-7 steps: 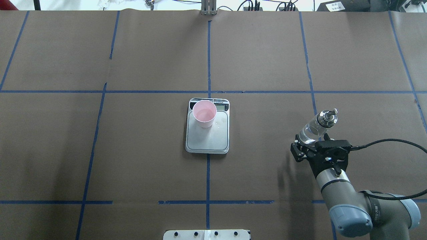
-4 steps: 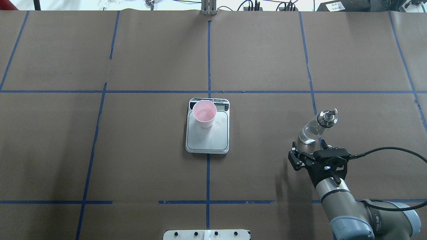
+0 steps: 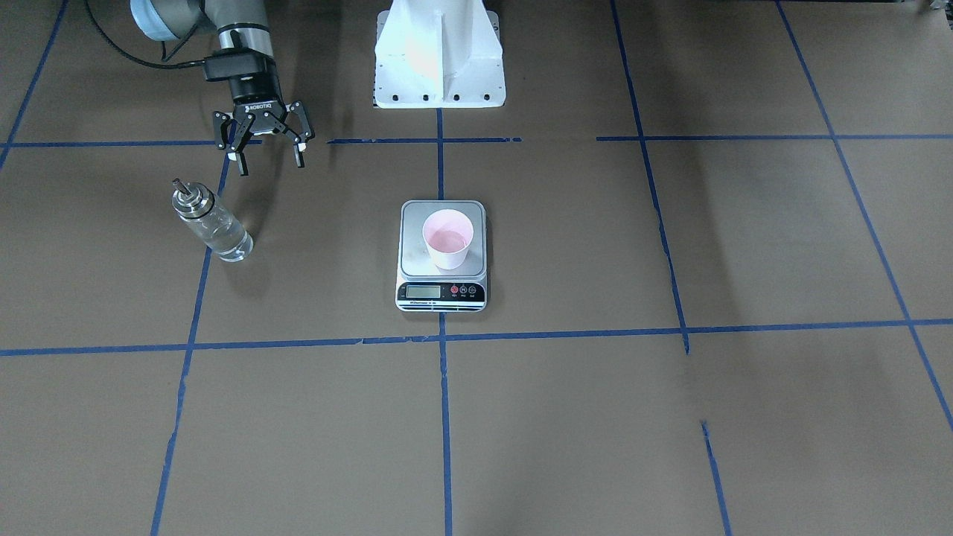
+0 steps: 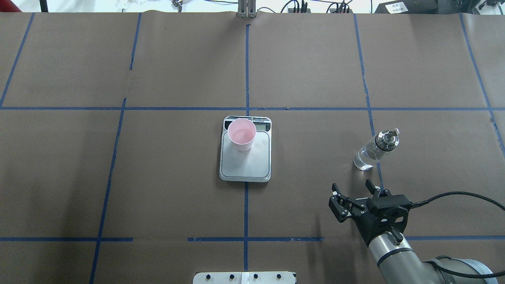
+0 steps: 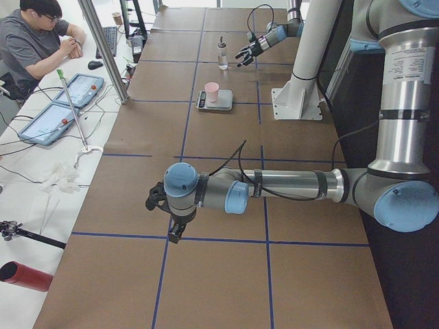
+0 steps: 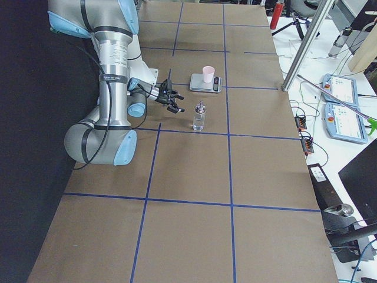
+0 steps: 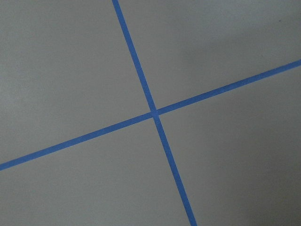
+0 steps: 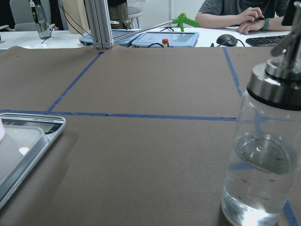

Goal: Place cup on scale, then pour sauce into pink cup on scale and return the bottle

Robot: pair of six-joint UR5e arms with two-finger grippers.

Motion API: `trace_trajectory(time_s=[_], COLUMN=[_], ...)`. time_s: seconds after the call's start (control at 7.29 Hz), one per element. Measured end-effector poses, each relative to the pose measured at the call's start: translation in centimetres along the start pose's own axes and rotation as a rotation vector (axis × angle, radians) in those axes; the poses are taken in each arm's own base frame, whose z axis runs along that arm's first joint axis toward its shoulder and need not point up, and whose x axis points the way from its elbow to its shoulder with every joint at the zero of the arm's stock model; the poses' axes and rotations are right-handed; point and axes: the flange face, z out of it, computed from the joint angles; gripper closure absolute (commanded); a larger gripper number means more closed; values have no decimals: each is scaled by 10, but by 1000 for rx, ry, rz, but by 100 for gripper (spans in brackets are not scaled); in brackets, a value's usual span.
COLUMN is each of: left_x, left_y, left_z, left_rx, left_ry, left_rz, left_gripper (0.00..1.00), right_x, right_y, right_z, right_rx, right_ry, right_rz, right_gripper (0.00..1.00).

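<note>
The cup [image 4: 241, 134] stands upright on the scale [image 4: 245, 167] at the centre of the overhead view, on the upper part of the platform just beside the display, and its pink inside glistens, so I judge the pour done. The bottle [image 4: 373, 152] stands upright at the right of that view on a blue tape line [image 4: 371, 118], the clear sauce [image 8: 257, 188] filling roughly its lower half. The right gripper [image 4: 352, 185] hangs just below the bottle in frame, fingers spread wide and touching nothing. I read the return as made, with only the arm's retreat left. The left gripper [image 5: 155, 200] shows only in the side view, so I cannot tell its state. "ROBOTIQ" is legible on the right gripper's body. The scale's display digits are too small to read.
</note>
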Motion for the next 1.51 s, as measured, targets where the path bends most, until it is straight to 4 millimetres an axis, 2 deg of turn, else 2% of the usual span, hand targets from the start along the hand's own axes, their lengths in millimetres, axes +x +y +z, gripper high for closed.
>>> trace_trajectory(time_s=[0.27, 0.41, 0.69, 0.82, 0.96, 1.1, 1.24, 1.51], left_x=[0, 0, 0, 0, 0, 0, 1, 2], left_y=[0, 0, 0, 0, 0, 0, 0, -1], left_z=[0, 0, 0, 1, 0, 0, 0, 1], left_rx=[0, 0, -1, -1, -1, 0, 0, 0], left_ry=[0, 1, 1, 1, 1, 1, 2, 2], left_rz=[0, -1, -2, -1, -1, 1, 3, 4], left_gripper=[0, 0, 0, 0, 0, 0, 0, 0], right_x=[-29, -45, -75, -71, -47, -12, 30, 133], right_y=[-41, -70, -137, -177, -217, -251, -279, -324], right_z=[-22, -22, 7, 29, 52, 71, 84, 102], right_rx=[-15, -32, -93, -145, -217, -293, -370, -540], right_ry=[-35, -32, 32, 78, 115, 135, 144, 125], right_rz=[34, 40, 6, -41, -109, -177, -245, -372], right_gripper=[0, 0, 0, 0, 0, 0, 0, 0])
